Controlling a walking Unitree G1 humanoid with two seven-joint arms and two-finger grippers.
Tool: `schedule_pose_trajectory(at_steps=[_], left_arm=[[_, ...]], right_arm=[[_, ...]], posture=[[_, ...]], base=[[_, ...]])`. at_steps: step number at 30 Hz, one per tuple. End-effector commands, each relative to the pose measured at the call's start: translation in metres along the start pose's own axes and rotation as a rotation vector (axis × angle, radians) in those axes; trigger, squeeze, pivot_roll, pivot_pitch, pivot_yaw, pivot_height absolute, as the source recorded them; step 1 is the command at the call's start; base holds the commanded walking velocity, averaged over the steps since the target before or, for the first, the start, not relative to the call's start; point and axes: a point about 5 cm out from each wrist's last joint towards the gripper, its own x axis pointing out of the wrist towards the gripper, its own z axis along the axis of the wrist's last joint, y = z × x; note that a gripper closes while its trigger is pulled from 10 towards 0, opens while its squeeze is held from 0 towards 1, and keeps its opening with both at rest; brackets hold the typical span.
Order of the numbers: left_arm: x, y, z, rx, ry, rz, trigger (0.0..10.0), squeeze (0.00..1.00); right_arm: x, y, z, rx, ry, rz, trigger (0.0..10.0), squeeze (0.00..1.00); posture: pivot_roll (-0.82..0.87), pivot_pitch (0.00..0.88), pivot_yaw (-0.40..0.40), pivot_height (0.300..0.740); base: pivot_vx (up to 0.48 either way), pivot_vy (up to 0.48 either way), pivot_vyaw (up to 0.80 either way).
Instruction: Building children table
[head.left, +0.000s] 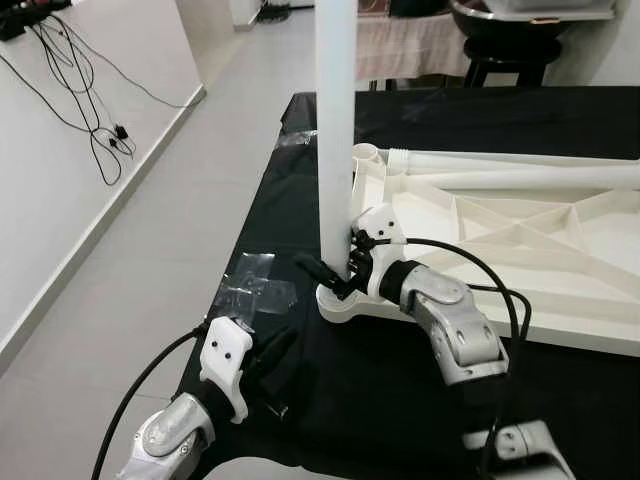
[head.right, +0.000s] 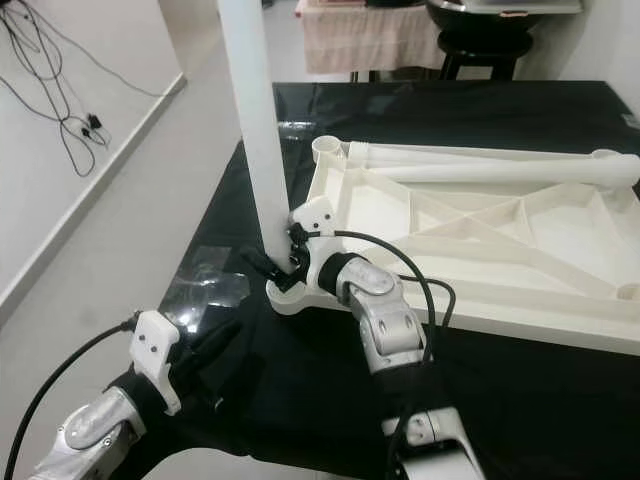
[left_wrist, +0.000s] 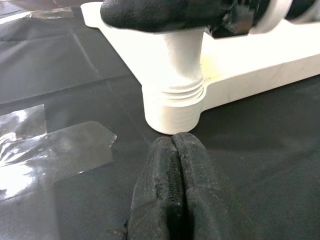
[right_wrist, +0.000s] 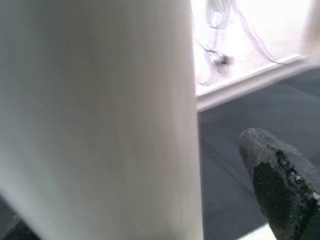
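Observation:
An upturned white table top (head.left: 520, 250) lies on a black-covered table (head.left: 330, 400). A white leg (head.left: 335, 120) stands upright in the near-left corner socket (left_wrist: 172, 105). My right gripper (head.left: 338, 272) sits at the leg's base with the leg between its fingers. In the right wrist view one finger (right_wrist: 280, 185) stands a little apart from the leg (right_wrist: 100, 115), so the gripper is open. My left gripper (left_wrist: 172, 145) is shut with nothing in it. It lies low on the black cover just in front of the socket and points at it.
Two more white legs (head.left: 520, 160) lie across the far side of the table top. Clear tape patches (head.left: 255, 285) stick to the cover near its left edge. Grey floor and a wall with black cables (head.left: 90, 100) lie to the left. A dark stool (head.left: 510, 50) stands behind.

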Motion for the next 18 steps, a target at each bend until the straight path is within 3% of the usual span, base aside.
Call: schedule_pose_trajectory(at_steps=[1,4,7,8,9,11,18], left_arm=[[-0.001,-0.001,-0.003,0.005,0.016,0.007,10.0,0.00],[-0.002,-0.001,-0.004,0.007,0.018,0.009,10.0,0.00],[-0.002,-0.001,-0.004,0.008,0.019,0.009,10.0,0.00],[-0.002,-0.002,-0.004,0.009,0.020,0.009,10.0,0.00],[-0.002,-0.002,-0.004,0.009,0.020,0.009,10.0,0.00],[-0.003,-0.002,-0.004,0.013,0.023,0.009,10.0,0.00],[-0.005,-0.003,-0.003,0.015,0.026,0.008,10.0,0.00]], right_arm=[[0.004,0.009,0.000,0.001,-0.017,0.217,10.0,0.00],[0.002,0.014,-0.009,-0.008,0.054,0.406,10.0,0.00],[0.002,0.014,-0.011,-0.004,0.071,0.443,10.0,0.00],[0.003,0.012,-0.014,0.002,0.089,0.438,7.0,0.00],[0.003,0.012,-0.014,0.002,0.089,0.438,7.0,0.00],[0.004,0.005,-0.018,0.015,0.109,0.420,0.0,0.00],[-0.006,-0.010,-0.025,0.009,0.125,0.333,0.0,0.00]], posture=[[0.01,0.139,0.049,0.740],[0.02,0.135,0.054,0.740],[0.02,0.135,0.054,0.740],[0.04,0.134,0.053,0.740],[0.04,0.134,0.053,0.740],[0.05,0.138,0.055,0.740],[0.04,0.150,0.060,0.740]], base=[[0.000,0.000,0.00],[0.000,0.000,0.00],[0.000,0.000,0.00],[0.000,0.000,0.00],[0.000,0.000,0.00],[0.000,0.000,0.00],[0.000,0.000,0.00]])
